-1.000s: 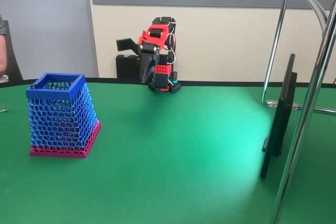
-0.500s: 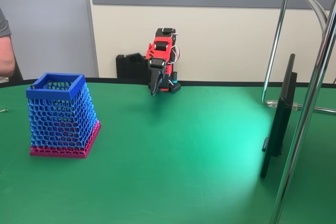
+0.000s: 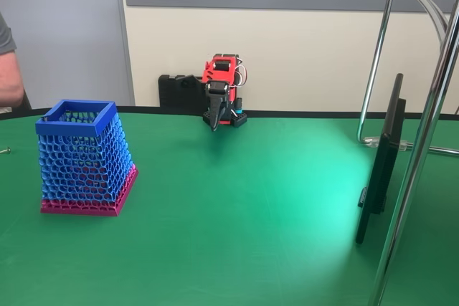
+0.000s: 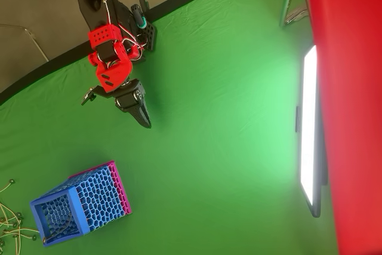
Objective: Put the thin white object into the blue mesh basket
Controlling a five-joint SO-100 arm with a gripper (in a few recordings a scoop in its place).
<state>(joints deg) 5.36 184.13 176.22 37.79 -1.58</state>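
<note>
The blue mesh basket [image 3: 79, 155] stands upright on the green table at the left, with a solid blue rim and a pink base band; from overhead the basket [image 4: 77, 207] sits at the lower left. Several thin white sticks with tiny knobs [image 4: 11, 222] lie at the table's left edge beside it; I cannot tell which is the thin white object. A tiny tip shows at the rim's left corner [image 3: 44, 117]. My red and black gripper [image 3: 213, 124] hangs folded at the arm's base, far from the basket, pointing down. The gripper [image 4: 145, 121] is shut and holds nothing.
A person's arm [image 3: 8, 69] shows at the left edge. A small grey metal bit [image 3: 5, 150] lies left of the basket. A black screen [image 3: 380, 163] and chrome stand poles [image 3: 423, 141] occupy the right side. Green table [image 3: 251, 206] lies open in the middle.
The arm swung from facing left to facing forward and folded down at its base. Its jaw, spread open earlier, has closed.
</note>
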